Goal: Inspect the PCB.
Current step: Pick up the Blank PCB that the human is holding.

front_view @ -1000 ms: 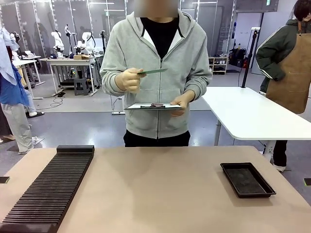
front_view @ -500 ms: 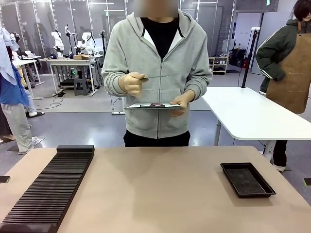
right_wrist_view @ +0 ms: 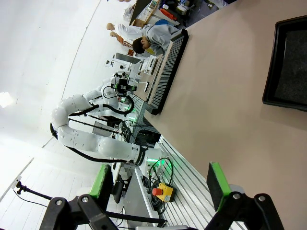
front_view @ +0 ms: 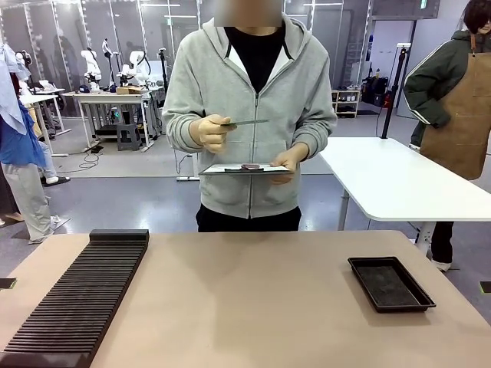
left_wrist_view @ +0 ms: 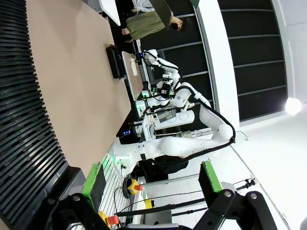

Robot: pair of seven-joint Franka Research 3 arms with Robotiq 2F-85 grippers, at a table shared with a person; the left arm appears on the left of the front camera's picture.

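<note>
Across the table a person holds the PCB [front_view: 247, 122], a thin green board seen nearly edge-on, at chest height in a bare hand [front_view: 208, 132]. The other hand [front_view: 287, 160] holds a flat clipboard-like panel [front_view: 244, 169] just below it. My left gripper [left_wrist_view: 151, 179] stands open with nothing between its green pads [left_wrist_view: 94, 179], off the near end of the table. My right gripper [right_wrist_view: 158, 182] is also open and holds nothing, its green pads [right_wrist_view: 217, 184] off the table's near edge. Both grippers are far from the board.
A long black slotted rack [front_view: 77, 299] lies along the table's left side, also seen as the rack [left_wrist_view: 24, 120] and the rack [right_wrist_view: 165, 72]. A shallow black tray [front_view: 390, 284] sits at the right. A white table [front_view: 391, 184] and another person [front_view: 460, 100] stand beyond.
The person has lowered the PCB slightly and levelled it, so it now shows almost edge-on. The clipboard-like panel and both grippers stay put.
</note>
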